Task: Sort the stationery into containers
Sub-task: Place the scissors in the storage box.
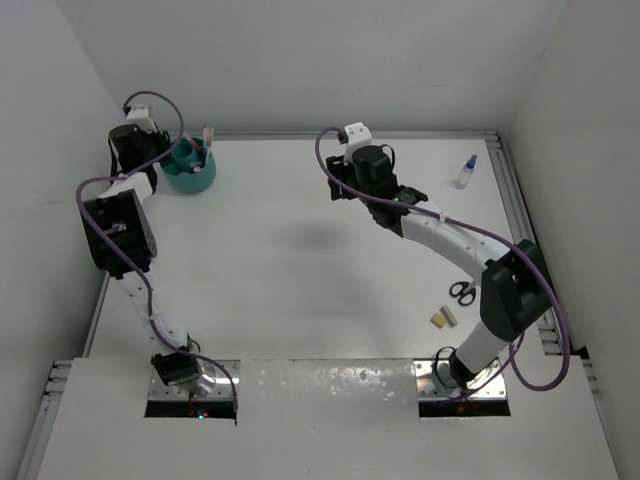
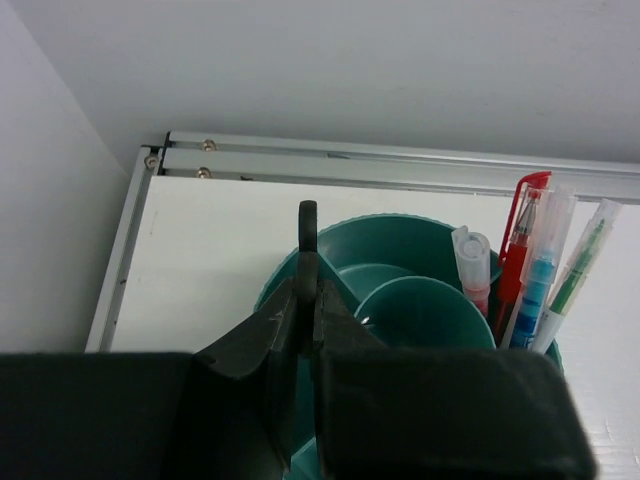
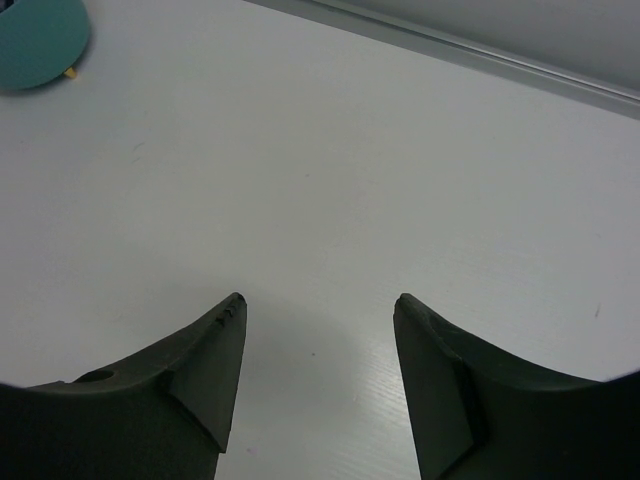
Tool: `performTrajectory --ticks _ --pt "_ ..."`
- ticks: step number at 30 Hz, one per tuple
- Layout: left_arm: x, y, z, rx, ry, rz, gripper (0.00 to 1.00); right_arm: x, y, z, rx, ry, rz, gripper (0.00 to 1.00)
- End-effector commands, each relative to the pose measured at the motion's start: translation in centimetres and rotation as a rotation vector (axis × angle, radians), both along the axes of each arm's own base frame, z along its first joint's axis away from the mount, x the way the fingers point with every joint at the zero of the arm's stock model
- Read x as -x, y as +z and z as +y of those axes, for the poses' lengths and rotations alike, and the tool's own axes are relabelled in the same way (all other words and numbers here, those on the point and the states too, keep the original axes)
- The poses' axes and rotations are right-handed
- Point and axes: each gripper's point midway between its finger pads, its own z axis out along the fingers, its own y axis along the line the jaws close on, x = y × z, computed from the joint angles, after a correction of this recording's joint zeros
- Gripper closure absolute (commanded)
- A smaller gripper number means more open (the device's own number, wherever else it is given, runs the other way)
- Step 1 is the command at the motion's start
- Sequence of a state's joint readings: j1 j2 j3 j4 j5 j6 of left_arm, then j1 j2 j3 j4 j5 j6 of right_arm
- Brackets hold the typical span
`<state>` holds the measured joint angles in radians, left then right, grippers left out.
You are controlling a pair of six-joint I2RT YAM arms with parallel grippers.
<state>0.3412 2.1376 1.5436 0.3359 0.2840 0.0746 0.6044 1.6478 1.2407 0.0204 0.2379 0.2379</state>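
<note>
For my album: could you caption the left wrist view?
Shut left end effector at the teal pot, pens standing inside.

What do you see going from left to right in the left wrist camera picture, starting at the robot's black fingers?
left gripper, shut → clear-capped pen → red pen → blue pen → green pen

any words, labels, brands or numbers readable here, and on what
No text can be read in any view.
The red pen, blue pen and green pen in the teal pot: any barrel print is too blurred.
The small bottle: too small to show a label.
</note>
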Motion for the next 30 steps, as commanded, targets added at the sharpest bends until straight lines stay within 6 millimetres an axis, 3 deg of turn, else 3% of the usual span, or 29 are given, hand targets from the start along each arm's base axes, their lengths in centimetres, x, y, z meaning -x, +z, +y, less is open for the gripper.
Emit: performTrajectory --ticks 1,4,6,10,13,15,16,17,19,20,21,22,23,24,25,26,27,28,30 --pt "-0.7 2.7 -0.6 -0.059 -0.057 -0.081 0.99 -0.5 3.5 -0.2 -0.045 -0.017 -0.077 0.40" --pt "-0.8 2.4 -0.5 -0.085 -0.060 -0.078 0.90 -0.4 3.6 -0.3 -0.038 -0.020 -0.075 0.40" --pt "-0.8 2.4 -0.5 -0.095 -0.063 -0.077 0.75 -0.3 3.7 -0.4 -0.035 -0.022 -0.077 0.40" --pt "-0.8 2.7 -0.6 -0.103 -0.075 -0.069 0.63 -0.1 4.1 -0.8 -0.037 -0.031 -0.082 0.40" --pt "-0.9 4.6 -0.4 -0.112 -0.073 -0.090 0.54 0.1 4.4 -2.2 -0.024 -0.098 -0.066 0.40" --pt "-1.1 7.6 -0.4 -0.154 -0.090 -0.132 0.51 0.0 4.4 -4.2 -0.020 -0.186 -0.034 0.41" --pt "-1.1 8.9 -0.6 -0.168 -0.092 -0.148 0.50 0.1 4.2 -5.4 -0.045 -0.264 0.001 0.44" --pt "-1.2 10.3 -0.7 -0.178 -0.089 -0.170 0.49 0.7 2.9 -8.1 -0.006 -0.342 0.088 0.48" --pt "-1.1 14.8 -0.5 -0.202 -0.052 -0.237 0.47 1.9 1.4 -10.9 -0.046 -0.475 0.194 0.58" --pt "-1.0 16.4 -0.5 -0.210 -0.033 -0.257 0.47 3.9 -0.8 -14.3 -0.015 -0.567 0.295 0.66" --pt "-0.5 19.9 -0.7 -0.237 0.003 -0.304 0.46 4.9 -1.8 -15.7 -0.077 -0.644 0.348 0.66" --pt "-0.1 20.8 -1.2 -0.253 0.007 -0.289 0.46 6.2 -3.1 -17.3 -0.097 -0.697 0.404 0.66" --pt "0.0 21.7 -2.8 -0.297 -0.015 -0.289 0.46 8.9 -5.4 -20.3 -0.123 -0.776 0.496 0.64" --pt "1.2 23.3 -4.2 -0.314 -0.031 -0.284 0.46 10.1 -6.5 -22.0 -0.185 -0.868 0.534 0.62" --pt "1.8 23.8 -5.2 -0.341 -0.057 -0.275 0.46 13.4 -10.0 -23.9 -0.182 -0.958 0.625 0.61" --pt "2.2 23.8 -7.8 -0.335 -0.119 -0.264 0.46 14.8 -10.1 -26.4 -0.288 -1.055 0.620 0.61" --pt "3.7 23.2 -9.3 -0.309 -0.165 -0.201 0.46 15.8 -10.9 -27.0 -0.375 -1.121 0.628 0.61" --pt "4.2 22.0 -11.3 -0.264 -0.218 -0.157 0.46 18.0 -13.0 -29.2 -0.444 -1.238 0.655 0.61" --pt "5.3 20.4 -14.1 -0.173 -0.324 -0.082 0.47 19.3 -12.9 -30.3 -0.548 -1.319 0.607 0.57"
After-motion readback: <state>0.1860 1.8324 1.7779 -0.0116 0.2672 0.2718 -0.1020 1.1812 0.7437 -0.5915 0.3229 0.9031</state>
